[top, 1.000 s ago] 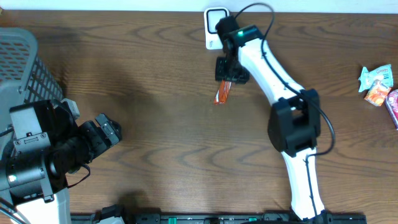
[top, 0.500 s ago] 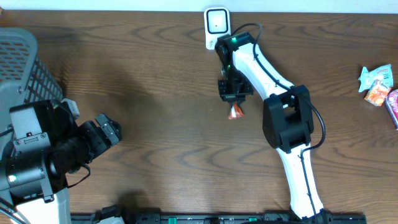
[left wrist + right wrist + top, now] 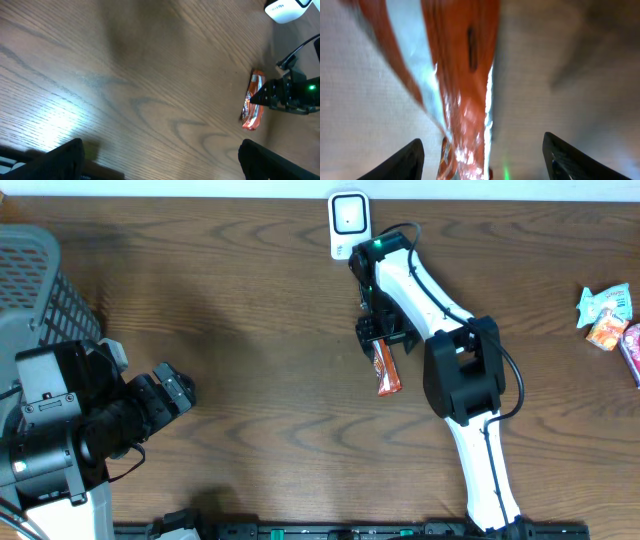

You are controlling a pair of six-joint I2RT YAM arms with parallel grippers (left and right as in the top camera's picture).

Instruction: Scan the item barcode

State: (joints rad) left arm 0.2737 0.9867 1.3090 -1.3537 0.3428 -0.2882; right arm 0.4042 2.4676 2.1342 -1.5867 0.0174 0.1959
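The item, an orange foil packet (image 3: 387, 370), lies on the wooden table (image 3: 250, 300) just below my right gripper (image 3: 378, 336). Close up, the packet (image 3: 465, 75) runs between the two spread fingers, and neither finger presses on it. My right gripper (image 3: 482, 161) is open. The white barcode scanner (image 3: 349, 218) stands at the table's back edge, behind the right arm. My left gripper (image 3: 176, 388) rests at the left, far from the packet, open and holding nothing. From the left wrist view the packet (image 3: 252, 100) lies flat, with the scanner (image 3: 287, 7) beyond it.
A grey mesh basket (image 3: 40, 280) stands at the far left, behind the left arm. Several other snack packets (image 3: 607, 315) lie at the right edge. The right arm's white links (image 3: 470, 380) run from the front edge toward the scanner.
The right arm drew back from the scanner toward the table's middle with the packet. Its jaws then opened, and the packet now lies flat on the table. The left arm stayed still.
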